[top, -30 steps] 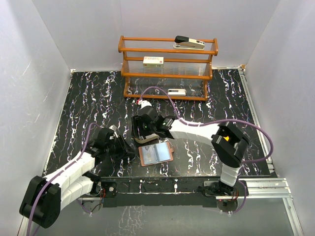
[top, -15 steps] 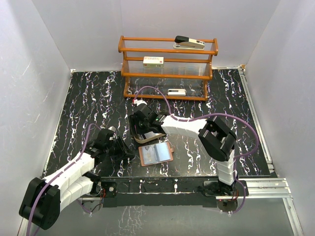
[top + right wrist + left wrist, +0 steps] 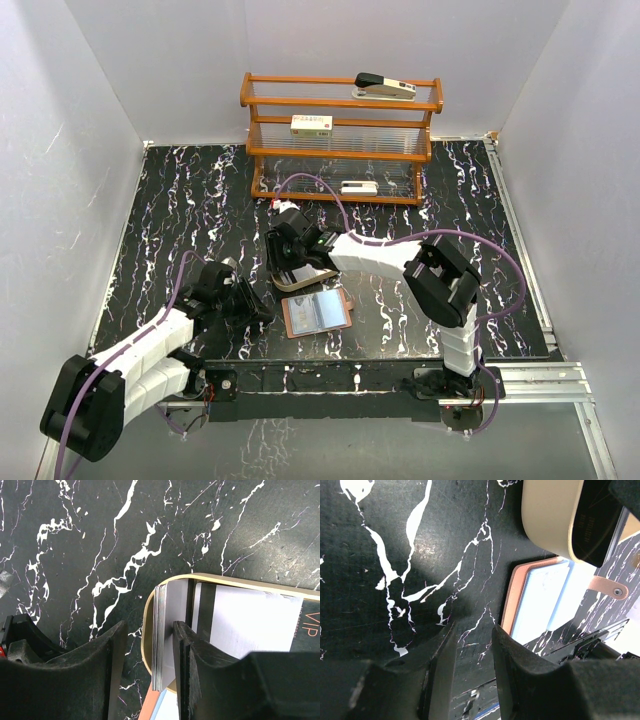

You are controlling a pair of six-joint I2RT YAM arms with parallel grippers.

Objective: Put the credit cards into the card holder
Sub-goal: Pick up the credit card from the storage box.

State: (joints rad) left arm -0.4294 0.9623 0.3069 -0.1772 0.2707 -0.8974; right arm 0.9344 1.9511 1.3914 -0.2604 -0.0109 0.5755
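My left tool (image 3: 472, 636) hangs low over the black marbled tabletop (image 3: 180, 220) near its near edge, left of the middle. Its jaws stand a narrow way apart with nothing between them.

Just to its right the card holder (image 3: 316, 313) lies spread open and flat, pockets up. From my left wrist its pockets are washed out by glare and its far half is cut off behind the tan tray (image 3: 143, 630). Only the strap with its snap (image 3: 607, 586) shows clearly.

From above, my right tool (image 3: 150, 665) covers most of that tray, which touches the holder's far edge. Its jaws are partly open and straddle a stack of credit cards (image 3: 162, 630) standing on edge at the tray's end. There seems to be a gap on the left side, though I cannot tell whether the other finger (image 3: 185, 660) touches the stack. More cards (image 3: 250, 625) lie flat in the tray, their lower parts hidden by that finger.

A dark card (image 3: 310, 625) at the right reads "VIP", with the rest cut off. The lettering on the dark card seen from my left wrist is too blurred to read.
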